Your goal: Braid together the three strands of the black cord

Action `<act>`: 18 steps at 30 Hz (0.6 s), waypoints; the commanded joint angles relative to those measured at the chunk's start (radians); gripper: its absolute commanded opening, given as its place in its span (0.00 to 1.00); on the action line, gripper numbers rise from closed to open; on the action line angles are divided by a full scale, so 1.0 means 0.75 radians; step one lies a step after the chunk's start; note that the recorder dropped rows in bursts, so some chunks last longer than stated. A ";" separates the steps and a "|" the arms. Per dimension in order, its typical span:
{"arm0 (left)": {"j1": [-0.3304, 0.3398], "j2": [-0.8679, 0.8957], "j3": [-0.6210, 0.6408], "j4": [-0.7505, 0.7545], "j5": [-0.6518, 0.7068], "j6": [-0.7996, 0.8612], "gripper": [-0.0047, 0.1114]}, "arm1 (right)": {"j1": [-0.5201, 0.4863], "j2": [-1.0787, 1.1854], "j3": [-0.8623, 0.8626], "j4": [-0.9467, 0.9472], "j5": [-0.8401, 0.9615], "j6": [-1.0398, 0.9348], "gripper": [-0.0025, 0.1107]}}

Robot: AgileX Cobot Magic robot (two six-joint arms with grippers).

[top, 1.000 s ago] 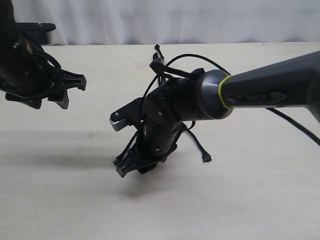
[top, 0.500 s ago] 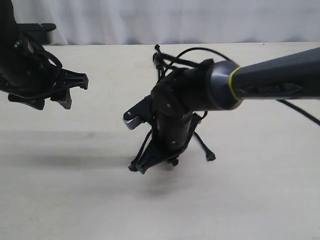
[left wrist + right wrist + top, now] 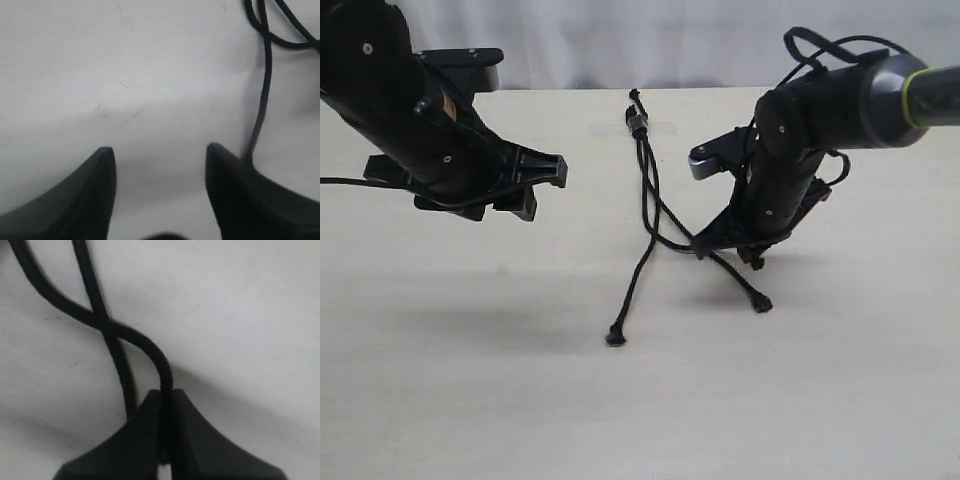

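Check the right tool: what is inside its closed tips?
One strand is pinched in the right tool. A second strand passes under the tool, where it is covered.

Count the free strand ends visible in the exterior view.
2. One strand end lies nearest the camera, centre; another lies right of it, beside the right gripper. A third may be hidden behind that gripper.

High exterior overview; 2 close downward wrist views; common black cord [image 3: 639, 126].

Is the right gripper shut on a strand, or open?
Shut: the right gripper has its jaws pressed together with one strand pinched between them in the wrist view.
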 commanded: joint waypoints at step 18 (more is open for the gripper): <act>-0.161 0.519 0.020 -0.156 -0.168 -0.009 0.48 | -0.008 0.089 0.004 0.818 0.172 -0.562 0.06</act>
